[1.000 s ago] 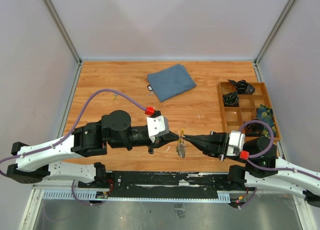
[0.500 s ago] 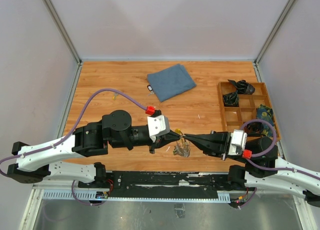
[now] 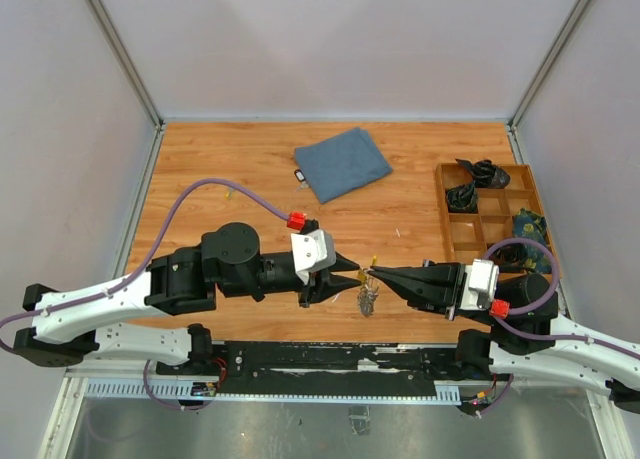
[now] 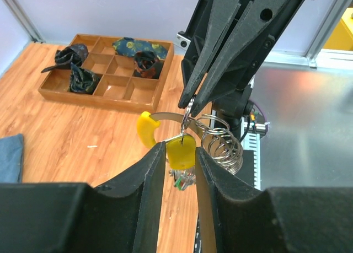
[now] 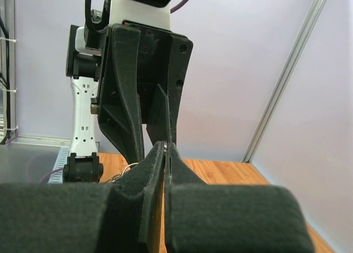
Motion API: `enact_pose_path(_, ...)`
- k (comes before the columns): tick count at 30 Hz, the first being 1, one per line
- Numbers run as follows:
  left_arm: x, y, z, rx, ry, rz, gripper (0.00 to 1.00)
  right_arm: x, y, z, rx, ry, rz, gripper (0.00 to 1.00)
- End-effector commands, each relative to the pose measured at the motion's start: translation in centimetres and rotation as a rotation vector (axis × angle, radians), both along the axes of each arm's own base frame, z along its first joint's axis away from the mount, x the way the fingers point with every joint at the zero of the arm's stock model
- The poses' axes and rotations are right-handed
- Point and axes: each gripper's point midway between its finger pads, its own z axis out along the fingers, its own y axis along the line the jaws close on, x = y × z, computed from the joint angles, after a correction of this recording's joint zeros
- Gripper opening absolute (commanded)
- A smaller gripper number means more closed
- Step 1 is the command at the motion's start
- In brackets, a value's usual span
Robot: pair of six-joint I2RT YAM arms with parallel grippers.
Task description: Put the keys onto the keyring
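One folded blue-grey cloth [image 3: 343, 163] lies by the far edge of the wooden table [image 3: 230, 159]. One brown wooden tray [image 4: 99, 97] with nine little boxes sits at the right edge. Four dark bundles [image 4: 70, 53] are in it. There are two yellow plastic key heads [image 4: 181, 152] and one thin grey metal keyring [image 4: 165, 116].

Left wrist cam: right gripper [image 4: 190, 102] points down from the top, tips pinched on the keyring [image 4: 188, 115]. Just below the keyring, a yellow key [image 4: 181, 154] sits in the gap between the parted left gripper [image 4: 180, 151] fingers; can't tell if they touch it. Second yellow key [image 4: 145, 130] is just left of the keyring, wire coils [image 4: 222, 146] just right, more keys [image 4: 180, 180] dangle under. Wooden tray [image 4: 105, 100] sits well off to its upper left, blue cloth [image 4: 7, 156] far left.
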Motion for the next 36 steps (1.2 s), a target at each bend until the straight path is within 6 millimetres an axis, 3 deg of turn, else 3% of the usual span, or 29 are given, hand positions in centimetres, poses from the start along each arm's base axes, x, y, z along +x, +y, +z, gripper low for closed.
enact_pose_path(1, -0.6, 0.2, 2.8, -0.120, -0.002, -0.019, 0.34, -0.8, -0.9, 2.1, 0.067, -0.024, 0.022, 0.00)
enact_pose_path(10, -0.8, -0.1, 3.2, -0.162, 0.006, -0.032, 0.32, -1.2, -0.6, 2.0, 0.054, -0.031, 0.048, 0.00)
enact_pose_path(16, -0.7, -0.3, 2.8, -0.154, 0.008, -0.031, 0.27, -1.3, -0.7, 2.1, 0.057, -0.034, 0.054, 0.00)
enact_pose_path(29, -0.6, -1.2, 1.5, -0.115, 0.022, -0.034, 0.26, -1.5, -1.1, 2.4, 0.073, -0.034, 0.058, 0.00)
enact_pose_path(36, -0.6, -1.2, 1.6, -0.114, 0.023, -0.032, 0.06, -1.4, -1.0, 2.2, 0.069, -0.031, 0.056, 0.00)
